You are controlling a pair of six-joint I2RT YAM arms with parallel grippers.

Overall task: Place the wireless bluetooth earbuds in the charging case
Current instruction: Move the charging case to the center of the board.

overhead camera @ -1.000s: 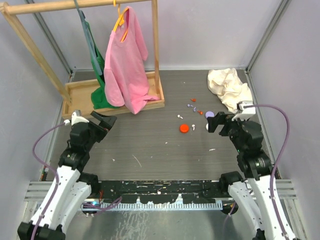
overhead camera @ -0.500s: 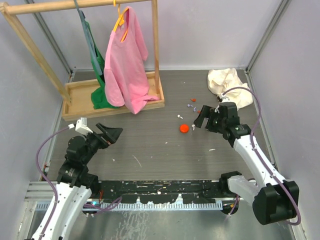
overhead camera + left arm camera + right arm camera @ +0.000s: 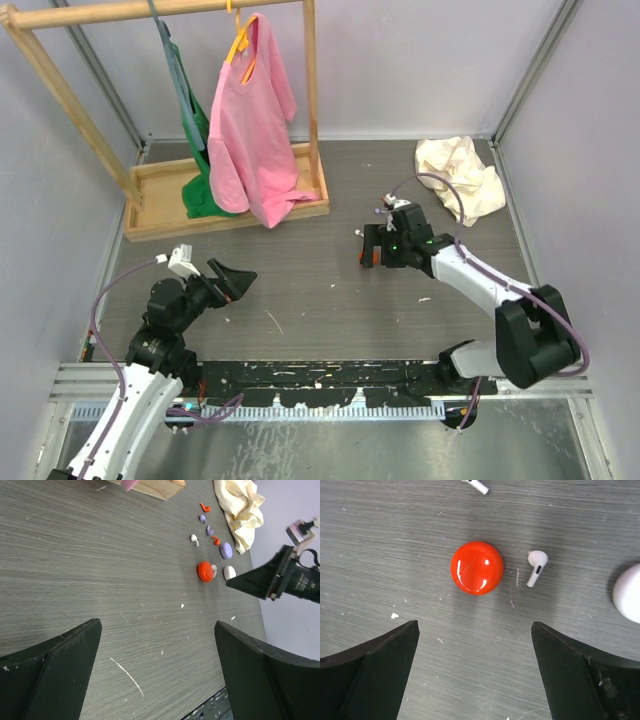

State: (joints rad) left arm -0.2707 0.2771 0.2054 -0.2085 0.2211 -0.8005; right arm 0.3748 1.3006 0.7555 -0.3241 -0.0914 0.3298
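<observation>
The right fingers (image 3: 380,655) hang spread wide and empty over the grey wood-grain desk (image 3: 470,680). The glossy red round charging case (image 3: 477,568) lies just ahead of the gap between them, a little toward the left finger. A small white plastic earbud (image 3: 536,565) lies just beside the red case on its right, apart from it and also ahead of the gap. Its long axis runs almost straight away from the fingers, with the rounded head at the far end and the stem pointing back toward them, tilted slightly toward the red case. A white round case (image 3: 627,592) sits farther right of the red case. Beyond the red case are scattered a lilac round case (image 3: 226,550), a red bud (image 3: 215,540), a lilac bud (image 3: 202,517) and a second white bud (image 3: 194,539). The left fingers (image 3: 55,665), likewise wide open and holding nothing, hover well to the left of the red case, so the right arm is by far the nearer. Closing around the red case looks the likeliest pick
</observation>
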